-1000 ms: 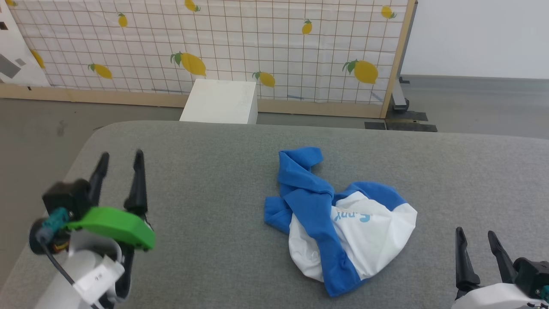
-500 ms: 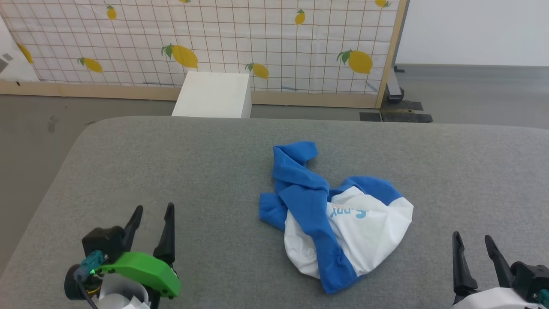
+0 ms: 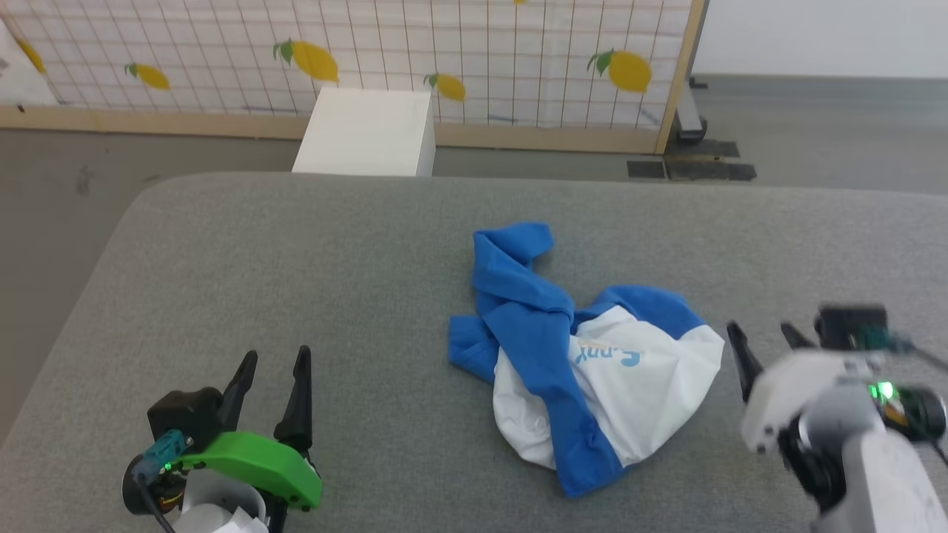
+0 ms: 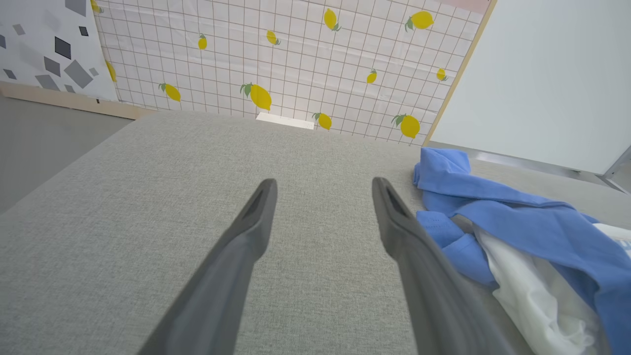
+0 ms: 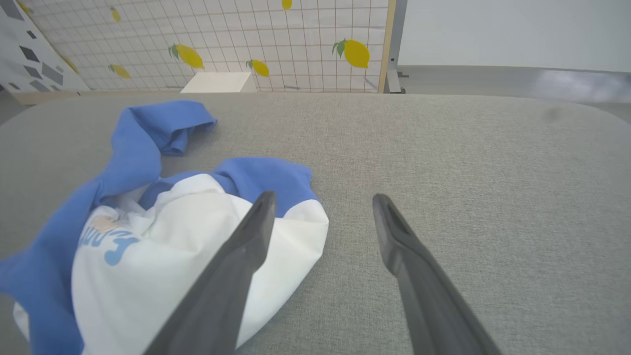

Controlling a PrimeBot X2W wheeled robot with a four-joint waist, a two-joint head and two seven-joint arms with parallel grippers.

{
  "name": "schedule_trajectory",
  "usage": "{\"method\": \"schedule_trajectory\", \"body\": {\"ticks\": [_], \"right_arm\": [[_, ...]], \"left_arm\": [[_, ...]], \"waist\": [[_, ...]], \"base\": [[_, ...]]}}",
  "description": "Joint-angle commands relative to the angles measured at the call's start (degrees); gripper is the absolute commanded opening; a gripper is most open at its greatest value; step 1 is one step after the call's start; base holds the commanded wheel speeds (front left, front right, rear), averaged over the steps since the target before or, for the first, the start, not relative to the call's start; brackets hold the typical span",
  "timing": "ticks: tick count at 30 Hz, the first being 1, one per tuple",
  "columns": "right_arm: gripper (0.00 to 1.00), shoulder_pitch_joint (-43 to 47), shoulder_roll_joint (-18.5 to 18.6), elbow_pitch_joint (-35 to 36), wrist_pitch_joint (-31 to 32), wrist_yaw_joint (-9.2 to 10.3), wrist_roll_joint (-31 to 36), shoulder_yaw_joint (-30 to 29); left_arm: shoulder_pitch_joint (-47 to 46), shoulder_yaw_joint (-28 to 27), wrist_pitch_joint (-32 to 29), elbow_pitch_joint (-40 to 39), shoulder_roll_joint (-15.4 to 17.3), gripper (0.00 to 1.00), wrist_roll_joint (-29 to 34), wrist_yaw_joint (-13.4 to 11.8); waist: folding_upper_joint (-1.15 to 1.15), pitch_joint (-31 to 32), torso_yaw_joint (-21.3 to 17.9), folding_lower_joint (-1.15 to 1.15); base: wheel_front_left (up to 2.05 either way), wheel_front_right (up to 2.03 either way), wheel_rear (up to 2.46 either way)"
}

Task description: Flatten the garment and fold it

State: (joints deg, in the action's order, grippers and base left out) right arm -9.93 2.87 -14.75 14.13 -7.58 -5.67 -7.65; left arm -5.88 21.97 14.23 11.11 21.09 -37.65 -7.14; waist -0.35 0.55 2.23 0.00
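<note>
The garment (image 3: 592, 370) lies crumpled in a heap on the grey counter (image 3: 333, 259), not yet flattened. Its white body bulges upward, and one royal-blue sleeve is draped across that white body, running out past the heap on the side away from me. Pale blue lettering (image 3: 607, 357) shows on the white chest. In my right wrist view a small beige patch (image 5: 103, 223) sits just beside it.

My left pincer (image 3: 277, 354) hangs over bare counter well to the left of the garment, with its fingers spread wide and nothing between them. In its own wrist view, the left pincer (image 4: 324, 181) has the garment's (image 4: 517, 222) blue folds just off its right finger.

My right pincer (image 3: 761, 329) hovers just to the right of the garment's white edge, also spread and empty. In its wrist view, the right pincer's (image 5: 323, 196) left finger crosses in front of the garment's (image 5: 197, 231) white and blue cloth. I cannot tell whether it touches the fabric.

Beyond the garment, past the counter's far edge, a white box (image 3: 366, 133) stands on the floor against a lemon-print screen (image 3: 481, 44).
</note>
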Motion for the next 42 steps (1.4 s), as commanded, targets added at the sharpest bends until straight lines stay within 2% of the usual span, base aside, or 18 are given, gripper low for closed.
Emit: {"method": "schedule_trajectory", "body": {"ticks": [1,6,10,17,20,21,22,23,28,33,38,42], "right_arm": [[1.0,-3.04,0.14,-0.66,3.17,0.09,1.46,0.48],[1.0,-12.93,2.47,-6.45,17.59,0.09,3.72,3.74],[1.0,-17.98,4.68,-12.08,25.06,0.09,4.55,7.23],[1.0,-19.24,5.46,-18.8,29.14,0.09,2.11,13.1],[1.0,-18.86,5.69,-19.8,28.67,0.09,-0.34,14.75],[0.92,-18.86,5.8,-19.74,27.68,0.09,-1.32,15.1],[0.42,-18.95,5.89,-19.55,26.55,0.09,-1.97,15.25],[0.0,-19.16,6.1,-19.08,24.78,0.09,-2.64,15.36],[0.0,-20.74,7.3,-16.89,18.13,0.09,-6.1,12.84],[0.0,-21.29,9.18,-12.6,12.68,0.09,-7.2,4.58],[0.0,-14.84,9.78,-8.43,12.56,0.09,-4.17,-7.6],[0.0,-6.5,6.42,-6.7,15.8,0.09,-2.18,-15.09]], "left_arm": [[-0.58,-0.07,0.14,-0.37,-0.31,1.0,0.26,-0.26],[-1.88,-0.15,0.15,-0.89,-0.89,1.0,0.2,-0.44],[-2.97,-0.04,0.21,-0.56,-1.55,1.0,0.0,-0.12],[-4.83,-0.12,0.34,0.97,-2.48,1.0,-0.42,0.66],[-5.03,-0.67,0.44,1.33,-2.84,1.0,-0.8,0.91],[-4.99,-0.76,0.46,1.47,-2.87,1.0,-0.82,0.98],[-4.95,-0.79,0.48,1.61,-2.89,1.0,-0.86,1.05],[-4.93,-0.83,0.49,1.81,-2.91,1.0,-0.91,1.11],[-4.81,-0.69,0.49,2.46,-2.9,1.0,-0.98,1.29],[-4.23,-0.74,0.38,2.61,-2.8,1.0,-1.23,1.08],[-3.48,-0.74,0.28,2.45,-3.0,1.0,-1.67,0.76],[-3.09,-0.6,0.1,2.33,-3.19,1.0,-2.08,0.7]], "waist": [[0.35,-2.17,0.88,0.0],[0.35,-5.83,2.17,0.0],[0.35,-8.27,3.37,0.0],[0.35,-10.69,4.87,0.0],[0.35,-10.69,4.72,0.0],[0.35,-10.49,4.51,0.0],[0.35,-10.26,4.3,0.0],[0.35,-10.0,3.98,0.0],[0.35,-8.18,2.09,0.0],[0.35,-6.14,0.04,0.0],[0.35,-4.9,-1.09,0.0],[0.35,-4.67,-1.62,0.0]], "base": [[0.0,0.0,0.0],[0.0,0.0,0.0],[0.0,0.0,0.0],[0.0,0.0,0.0],[0.0,0.0,0.0],[0.0,0.0,0.0],[0.0,0.0,0.0],[0.0,0.0,0.0],[0.0,0.0,0.0],[0.0,0.0,0.0],[0.0,0.0,0.0],[0.0,0.0,0.0]]}}
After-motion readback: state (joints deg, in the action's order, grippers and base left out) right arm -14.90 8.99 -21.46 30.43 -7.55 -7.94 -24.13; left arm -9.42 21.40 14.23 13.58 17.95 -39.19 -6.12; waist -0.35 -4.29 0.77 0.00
